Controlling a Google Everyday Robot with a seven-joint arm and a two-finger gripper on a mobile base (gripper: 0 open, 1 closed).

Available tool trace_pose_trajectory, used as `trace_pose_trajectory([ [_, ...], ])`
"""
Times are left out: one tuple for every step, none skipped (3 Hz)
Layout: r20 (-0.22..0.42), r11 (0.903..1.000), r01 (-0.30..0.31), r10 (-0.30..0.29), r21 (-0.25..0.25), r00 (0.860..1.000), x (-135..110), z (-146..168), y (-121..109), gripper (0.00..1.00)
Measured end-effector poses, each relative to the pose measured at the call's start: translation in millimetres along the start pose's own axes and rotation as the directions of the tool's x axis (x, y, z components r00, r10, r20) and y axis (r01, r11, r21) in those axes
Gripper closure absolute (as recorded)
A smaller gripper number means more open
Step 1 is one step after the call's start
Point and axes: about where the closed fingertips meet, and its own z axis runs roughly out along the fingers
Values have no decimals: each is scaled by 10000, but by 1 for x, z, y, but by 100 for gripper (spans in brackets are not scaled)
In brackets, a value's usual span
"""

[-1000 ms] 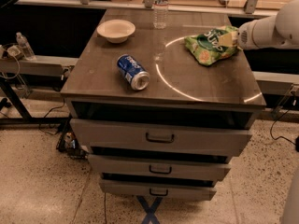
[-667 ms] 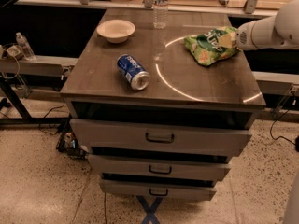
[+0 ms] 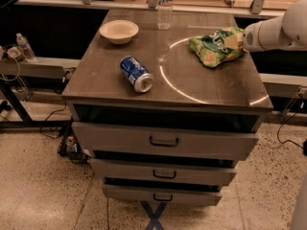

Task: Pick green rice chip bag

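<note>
The green rice chip bag (image 3: 216, 47) lies crumpled on the right side of the dark cabinet top (image 3: 192, 83), near the far right edge. It is bright green with white lettering on a darker oval. My gripper (image 3: 236, 40) comes in from the right on a white arm (image 3: 280, 31) and sits right at the bag's right end, touching or overlapping it. The bag rests on the surface.
A blue can (image 3: 136, 74) lies on its side left of centre. A pale bowl (image 3: 119, 31) sits at the back left. A clear water bottle (image 3: 164, 6) stands at the back centre. Three drawers (image 3: 164, 141) are below the top.
</note>
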Motion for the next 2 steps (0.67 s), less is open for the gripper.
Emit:
trace_pose_trajectory([
  [-1,10000,0,0,-1,10000,-1,0,0,100],
  [-2,10000,0,0,-2,10000,-1,-1,0,86],
])
